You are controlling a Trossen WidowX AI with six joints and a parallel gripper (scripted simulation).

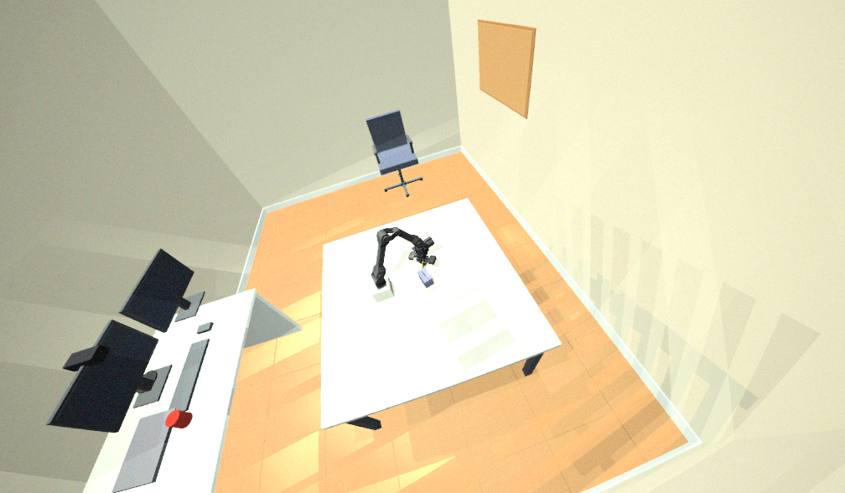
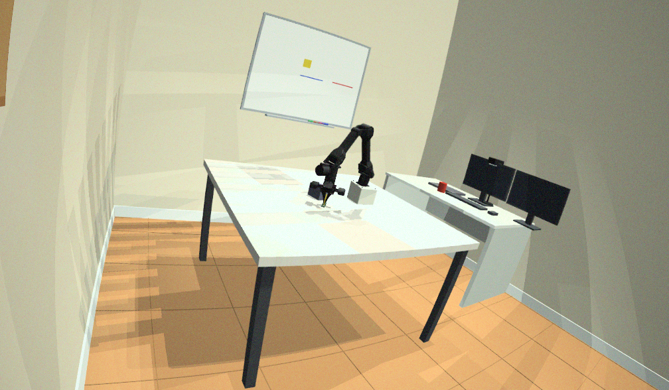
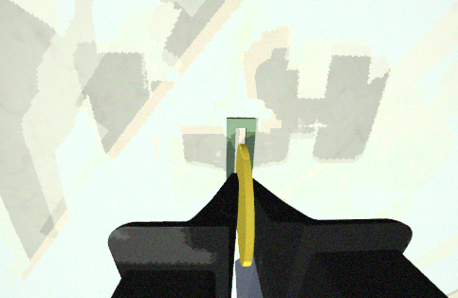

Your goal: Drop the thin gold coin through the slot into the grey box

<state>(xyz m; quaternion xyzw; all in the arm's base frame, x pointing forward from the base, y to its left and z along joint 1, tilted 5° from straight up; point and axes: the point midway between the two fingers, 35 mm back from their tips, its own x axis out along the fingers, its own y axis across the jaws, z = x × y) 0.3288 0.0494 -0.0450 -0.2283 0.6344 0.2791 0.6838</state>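
The gold coin (image 3: 247,214) (image 2: 325,198) stands on edge, seen nearly edge-on in the wrist view. My gripper (image 3: 238,178) (image 2: 324,199) points down and is shut on the coin, one finger on each face. The dark-green holder (image 3: 240,122) (image 2: 323,205) is right below, with its far end showing beyond the coin. The coin's lower edge is at the holder's opening; I cannot tell whether it still rests in it. The grey box (image 1: 425,277) (image 2: 315,191) (image 3: 248,281) sits close by. Its slot shows in the top view; in the wrist view my fingers hide most of the box.
The white table (image 1: 374,363) (image 2: 414,228) carries the arm's pale base block (image 1: 381,292) (image 2: 362,193) beside the grey box. A separate desk (image 1: 227,363) holds monitors and a red mug (image 1: 178,418) (image 2: 442,187). An office chair (image 1: 396,156) stands beyond the table.
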